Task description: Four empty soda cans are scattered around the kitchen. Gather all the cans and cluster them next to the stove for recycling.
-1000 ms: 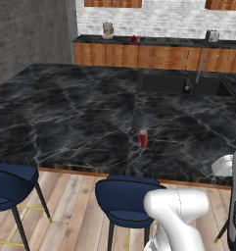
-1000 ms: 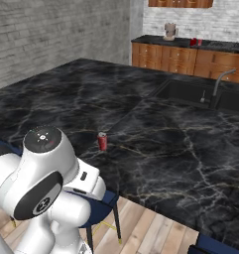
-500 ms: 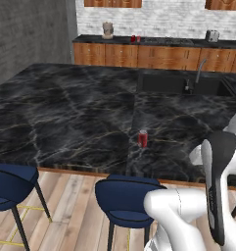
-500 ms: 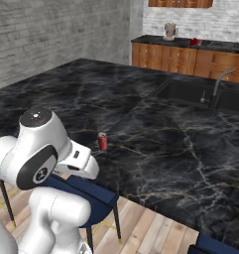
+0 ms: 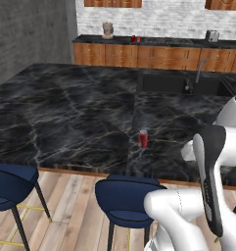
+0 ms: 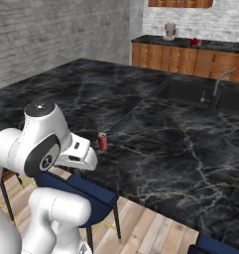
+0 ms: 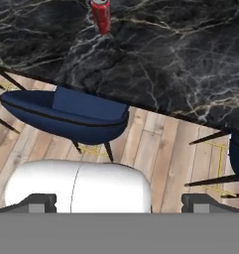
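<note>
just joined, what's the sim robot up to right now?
It's parked at the black marble island, arm raised to about counter height, moving toward the red can. One red soda can stands upright near the island's front edge; nothing holds it. In the hand view the can shows at the top, with the open pincer well short of it, out over the stools and floor. More red cans sit on the far counter by the beige grinder.

Red can on black marble

We see a red, silver-topped soda can (image 5: pixel 143 138) on the black, white-veined counter (image 5: pixel 65 112), navy stools (image 7: pixel 66 115) over tan plank floor (image 7: pixel 155 149), brown cabinets (image 6: pixel 175 58) and a grey brick wall (image 6: pixel 46 34).
</note>
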{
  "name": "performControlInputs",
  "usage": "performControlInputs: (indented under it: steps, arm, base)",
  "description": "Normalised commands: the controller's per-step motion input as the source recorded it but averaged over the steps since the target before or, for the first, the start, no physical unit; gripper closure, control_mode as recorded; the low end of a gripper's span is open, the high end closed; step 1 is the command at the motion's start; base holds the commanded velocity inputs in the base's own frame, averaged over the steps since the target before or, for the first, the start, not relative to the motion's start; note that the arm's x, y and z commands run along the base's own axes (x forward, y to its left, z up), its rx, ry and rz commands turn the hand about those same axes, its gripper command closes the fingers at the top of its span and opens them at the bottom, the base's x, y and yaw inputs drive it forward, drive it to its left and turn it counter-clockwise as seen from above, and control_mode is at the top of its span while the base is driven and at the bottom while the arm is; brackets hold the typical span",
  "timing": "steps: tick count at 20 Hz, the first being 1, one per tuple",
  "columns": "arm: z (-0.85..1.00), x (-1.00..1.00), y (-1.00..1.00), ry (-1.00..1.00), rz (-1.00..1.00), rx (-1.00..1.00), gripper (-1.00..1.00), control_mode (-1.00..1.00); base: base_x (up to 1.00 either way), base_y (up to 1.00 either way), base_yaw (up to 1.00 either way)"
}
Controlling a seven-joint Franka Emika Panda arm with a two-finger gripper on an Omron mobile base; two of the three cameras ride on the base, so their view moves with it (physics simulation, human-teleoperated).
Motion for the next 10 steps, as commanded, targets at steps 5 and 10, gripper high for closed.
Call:
performControlInputs:
  steps: [5, 10]
  arm:
    - [0.00, 0.67, 0.12, 0.06, 0.00, 0.01, -1.00, -1.00]
    - [-0.03, 0.32, -0.04, -0.02, 0.00, 0.10, -1.00, -1.00]
  base:
    - [0.00, 0.00, 0.00]
    - [0.00, 0.00, 0.00]
